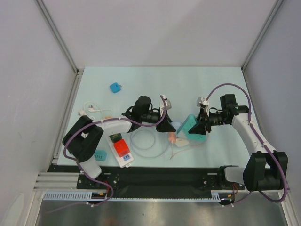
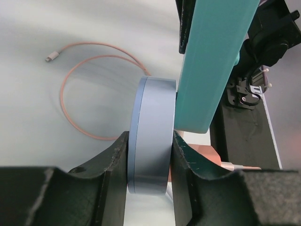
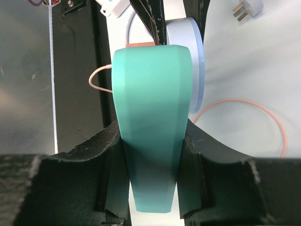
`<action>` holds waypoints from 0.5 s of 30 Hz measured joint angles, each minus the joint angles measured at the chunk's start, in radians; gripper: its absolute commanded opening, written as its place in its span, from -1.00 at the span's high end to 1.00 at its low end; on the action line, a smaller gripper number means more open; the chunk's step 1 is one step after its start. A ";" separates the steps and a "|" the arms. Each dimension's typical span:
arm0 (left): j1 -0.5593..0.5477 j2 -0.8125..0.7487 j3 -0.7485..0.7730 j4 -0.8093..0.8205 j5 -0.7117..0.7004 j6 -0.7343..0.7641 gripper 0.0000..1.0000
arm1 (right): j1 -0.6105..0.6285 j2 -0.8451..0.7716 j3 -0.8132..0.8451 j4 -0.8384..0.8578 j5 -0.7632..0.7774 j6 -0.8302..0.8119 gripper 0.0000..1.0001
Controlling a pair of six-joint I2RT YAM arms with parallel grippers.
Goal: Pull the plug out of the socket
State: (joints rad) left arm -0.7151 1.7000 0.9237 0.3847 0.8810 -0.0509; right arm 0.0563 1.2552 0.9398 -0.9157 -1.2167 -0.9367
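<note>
A pale blue round plug (image 1: pixel 177 126) sits against the side of a teal socket block (image 1: pixel 193 125) at the table's middle. My left gripper (image 1: pixel 167 123) is shut on the plug; in the left wrist view (image 2: pixel 149 169) both fingers press the plug's (image 2: pixel 150 136) flat faces, and the teal socket (image 2: pixel 211 61) touches its right side. My right gripper (image 1: pixel 203 124) is shut on the socket; in the right wrist view (image 3: pixel 153 174) the fingers clamp the teal block (image 3: pixel 153 117), with the blue plug (image 3: pixel 192 61) against its far right side. The prongs are hidden.
A white power strip with a red switch (image 1: pixel 121 149) lies at front left. A white cable loop (image 1: pixel 146 143), a pink adapter (image 1: pixel 173 137) with pink cable (image 2: pixel 89 94), a blue adapter (image 1: pixel 115 87), white earphones (image 1: pixel 91 109) and a small teal adapter (image 1: pixel 100 154) lie around.
</note>
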 measured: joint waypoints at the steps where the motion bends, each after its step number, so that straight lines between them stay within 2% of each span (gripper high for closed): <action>1: 0.000 0.000 0.000 -0.001 -0.006 0.000 1.00 | 0.000 0.000 0.000 0.000 0.001 0.000 1.00; 15: -0.009 -0.001 0.012 0.000 -0.101 -0.023 1.00 | 0.000 -0.002 0.054 -0.082 0.052 -0.158 1.00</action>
State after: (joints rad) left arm -0.7238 1.6989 0.9356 0.3847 0.7799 -0.0738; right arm 0.0559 1.2537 0.9936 -0.9974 -1.1645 -1.0943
